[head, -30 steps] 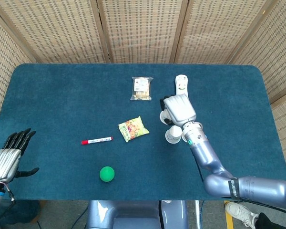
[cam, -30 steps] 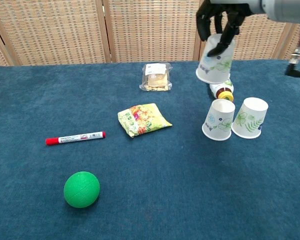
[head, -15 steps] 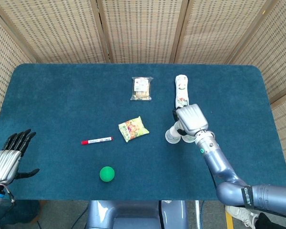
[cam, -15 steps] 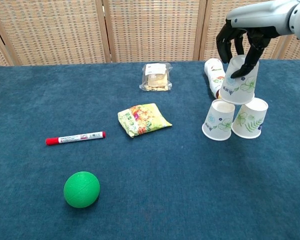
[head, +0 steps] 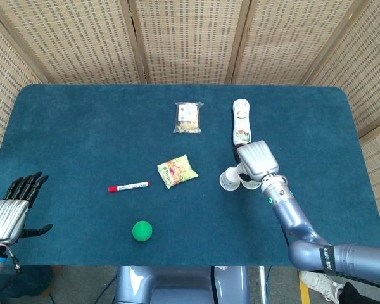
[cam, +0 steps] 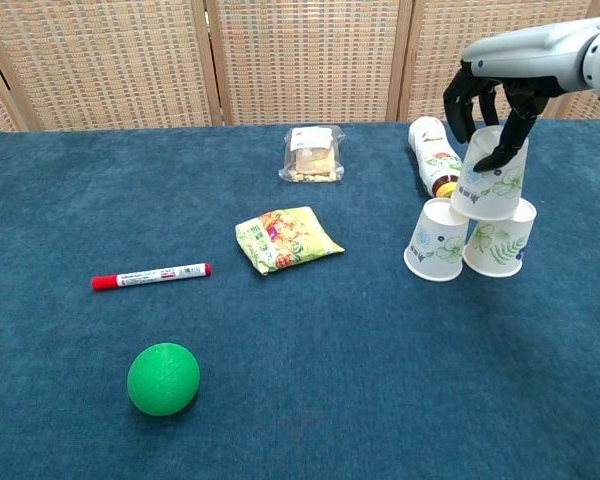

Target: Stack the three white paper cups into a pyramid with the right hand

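While the pyramid is nearly built, the head view is showing the right hand [head: 258, 159] sitting right of centre in the frame, its silver back covering the stack below. Only the left base cup [head: 228, 180] and a sliver of the right base cup [head: 249, 184] are peeking out at its lower edge; the top cup is hidden under the palm. At the lower left corner the left hand [head: 12, 206] is hovering over the table edge, fingers spread and holding nothing. A red marker [head: 128, 187], a green ball [head: 142, 230], a yellow snack packet [head: 177, 171], a clear biscuit bag [head: 189, 117] and a lying bottle [head: 241, 120] are scattered over the blue table [head: 69, 133].

From the chest view, at the right of the frame, the right hand [cam: 492, 112] is reaching down from above with dark fingers curled around the upper part of the top cup [cam: 492, 178] — clamped on it, as far as I can judge. That cup is inverted and slightly tilted, its rim resting across the left base cup [cam: 437, 239] and the right base cup [cam: 500, 236], which are standing upside down side by side, touching.

The step in hand looks like the final placement. Next, the hand needs to level the cup so it is bridging both bases, then spread its fingers and lift straight up — any sideways drag could topple the stack.
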